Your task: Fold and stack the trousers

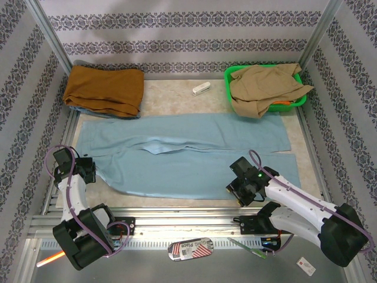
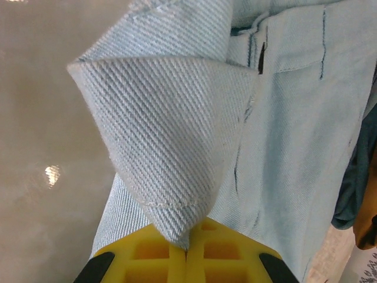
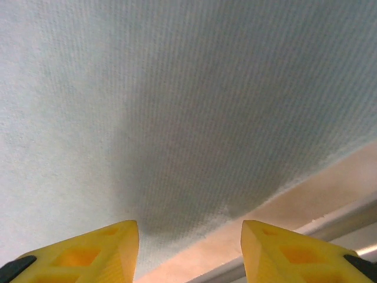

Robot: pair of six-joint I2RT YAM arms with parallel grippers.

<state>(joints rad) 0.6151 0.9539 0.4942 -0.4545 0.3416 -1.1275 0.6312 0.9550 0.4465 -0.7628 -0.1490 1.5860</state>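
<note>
Left hand [image 2: 185, 250] pinching trousers [image 2: 177, 130] corner, cloth raised

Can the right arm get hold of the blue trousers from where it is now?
Probably yes: the right pincer is open and hangs just above the near edge of the trousers, with nothing in between.

I stand in a lab test cell dressed up as a home: damask wallpaper panels [image 1: 177, 35] wall in my beige counter [image 1: 171, 94], held by bare aluminium rails [image 1: 177, 219] and posts [image 1: 52, 32].
</note>
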